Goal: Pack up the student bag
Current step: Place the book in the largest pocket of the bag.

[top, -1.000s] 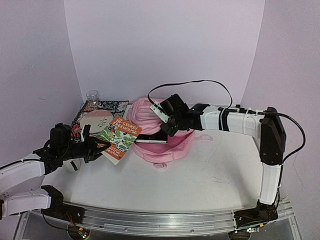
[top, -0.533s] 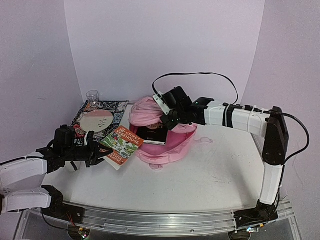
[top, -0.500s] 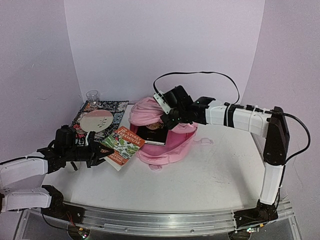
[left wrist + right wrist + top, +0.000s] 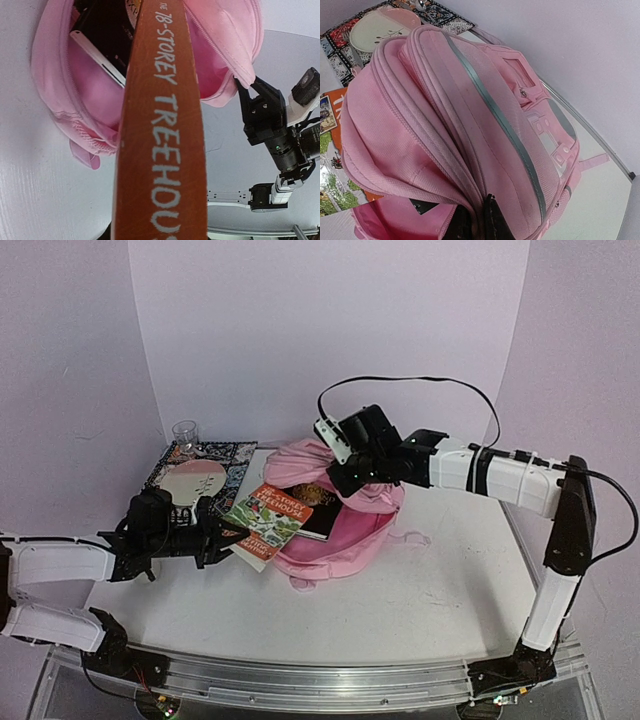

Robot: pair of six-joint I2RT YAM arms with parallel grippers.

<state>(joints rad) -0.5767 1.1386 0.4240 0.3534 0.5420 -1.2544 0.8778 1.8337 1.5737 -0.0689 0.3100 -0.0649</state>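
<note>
The pale-pink student bag (image 4: 345, 530) lies mid-table with its mouth facing left. My right gripper (image 4: 342, 480) is shut on the fabric of the upper flap (image 4: 470, 100) and holds the opening up; its fingertips (image 4: 492, 220) pinch the rim. A dark book with a white edge (image 4: 318, 508) lies inside the bag (image 4: 60, 85). My left gripper (image 4: 222, 536) is shut on the orange "78-Storey Treehouse" book (image 4: 275, 515). The book's far end reaches the bag's mouth. In the left wrist view its spine (image 4: 165, 125) hides the fingers.
A patterned placemat (image 4: 225, 452) at the back left carries a pale plate (image 4: 190, 480); a clear glass (image 4: 184, 433) stands behind it. The plate (image 4: 375, 30) and a fork show in the right wrist view. A pink strap (image 4: 410, 538) trails right of the bag.
The right gripper has pulled the bag's flap up and to the right, and the bag shifted right. The left arm carried the book rightwards to the bag's mouth.
</note>
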